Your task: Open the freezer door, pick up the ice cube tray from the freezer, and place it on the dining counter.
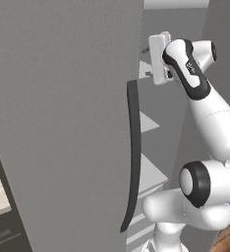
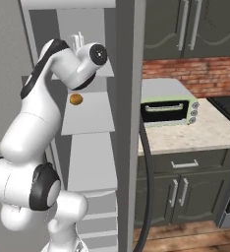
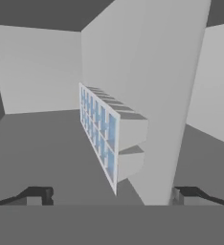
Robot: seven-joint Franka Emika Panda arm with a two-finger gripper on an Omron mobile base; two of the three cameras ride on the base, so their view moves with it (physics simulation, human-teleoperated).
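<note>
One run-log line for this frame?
freezer door: open | end effector: open, empty, inside freezer | ice cube tray: ahead, ungrasped

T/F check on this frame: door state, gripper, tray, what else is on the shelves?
1. The freezer door is closed. False: it stands open, shelves showing.
2. The gripper is open, holding nothing. True.
3. The ice cube tray lies ahead of the fingertips, untouched. True.
4. The tray sits on the counter beside the toaster oven. False: it is inside the freezer.
5. A small brown item rests on a freezer shelf. True.
</note>
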